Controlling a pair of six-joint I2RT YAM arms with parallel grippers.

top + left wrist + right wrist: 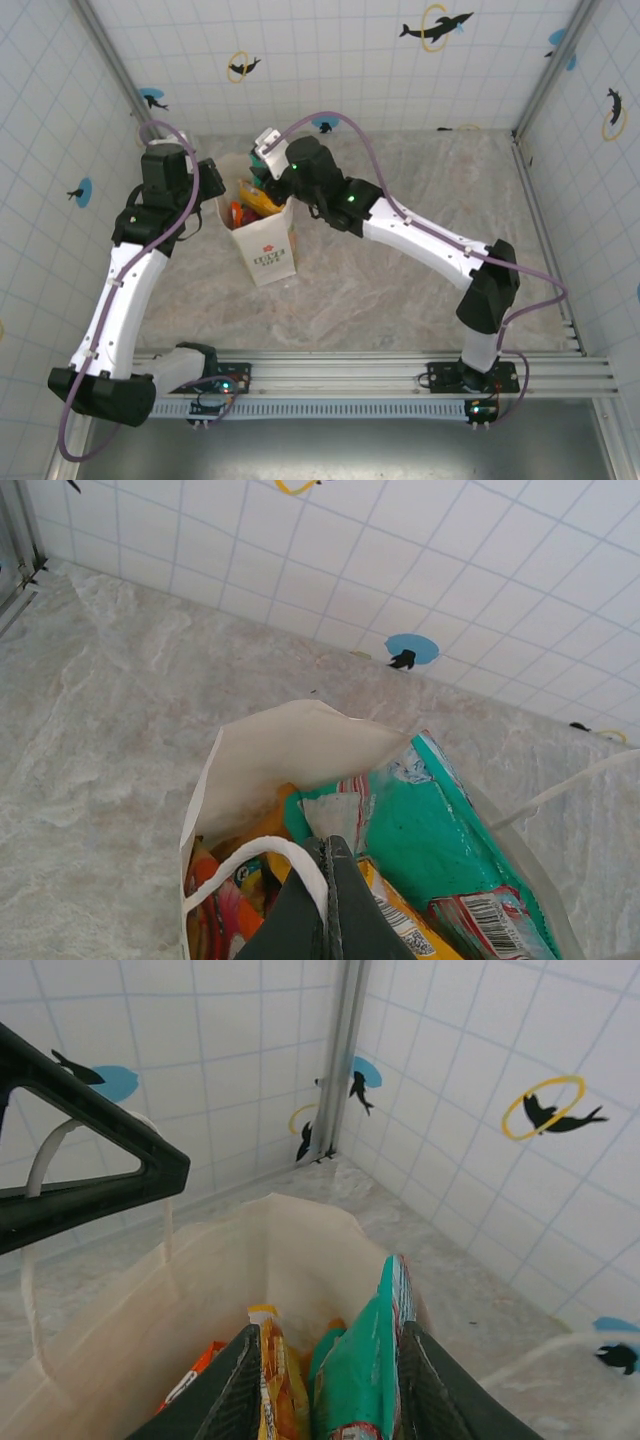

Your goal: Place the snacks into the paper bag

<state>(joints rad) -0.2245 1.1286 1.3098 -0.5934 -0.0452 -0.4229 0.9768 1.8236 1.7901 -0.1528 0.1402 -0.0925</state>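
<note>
Marble table (400, 285): right hand (330, 1360) straddles teal snack (368, 1380) in paper bag (290, 1250).

White paper bag (268, 250), teal packet (440, 830)

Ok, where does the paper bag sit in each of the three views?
Top external: paper bag stands left of centre.
Left wrist: its open top at bottom middle.
Right wrist: its inner wall across the lower half.
Shared landmark: the orange-yellow packet inside it.
</note>
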